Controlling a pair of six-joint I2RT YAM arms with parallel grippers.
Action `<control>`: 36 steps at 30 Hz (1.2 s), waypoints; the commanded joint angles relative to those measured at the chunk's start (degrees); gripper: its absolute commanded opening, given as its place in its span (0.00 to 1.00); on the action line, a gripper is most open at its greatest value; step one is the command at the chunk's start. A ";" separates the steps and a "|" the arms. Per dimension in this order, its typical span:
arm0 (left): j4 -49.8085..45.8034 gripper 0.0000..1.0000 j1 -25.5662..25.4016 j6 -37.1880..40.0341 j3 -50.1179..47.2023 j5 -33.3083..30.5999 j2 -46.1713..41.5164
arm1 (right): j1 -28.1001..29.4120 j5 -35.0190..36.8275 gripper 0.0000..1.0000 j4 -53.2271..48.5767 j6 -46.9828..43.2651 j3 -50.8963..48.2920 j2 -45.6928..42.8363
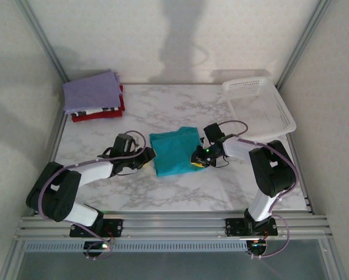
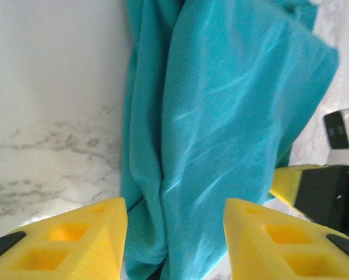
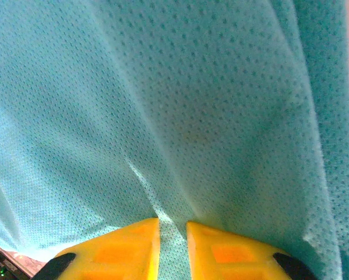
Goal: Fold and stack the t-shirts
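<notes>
A: Where's the teal shirt [image 1: 173, 150]?

B: Middle of the table [image 1: 162, 108], just below the frame's centre in the top view. It's folded into a rough square and lies flat between the two arms.

A: What's the left gripper [image 1: 152, 153] doing?

B: It sits at the shirt's left edge. In its wrist view the yellow fingers [image 2: 75, 239] are wide apart at the bottom of the frame. The cloth's edge runs down between them, wrinkled, with bare marble to the left.

A: And the right gripper [image 1: 198, 158]?

B: It's on the shirt's lower right corner. Up close its fingers [image 3: 122, 248] are almost together, with teal mesh showing in the thin gap. I'd call that not yet clamped on the shirt.

A: Where are the other shirts?

B: Stacked at the upper left of the table, well apart from the teal one. The lavender shirt [image 1: 92, 92] is on top and the red shirt [image 1: 98, 115] is underneath. A black-and-white patterned one shows as a strip between them.

A: And the basket [image 1: 261, 105]?

B: Upper right of the top view, tilted, partly over the table's right edge.
</notes>
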 commanded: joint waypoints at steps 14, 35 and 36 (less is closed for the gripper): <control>-3.43 0.00 -6.13 -0.56 -0.51 -1.93 4.04 | 2.38 0.22 0.23 -5.61 4.04 -8.14 -4.88; -24.33 0.25 -5.44 12.63 36.54 -6.44 16.18 | -4.94 9.95 0.40 -15.82 -16.25 14.82 -1.80; -23.83 0.25 -5.82 12.61 37.58 -6.45 17.52 | -5.07 9.80 0.40 -15.27 -16.77 15.40 -0.83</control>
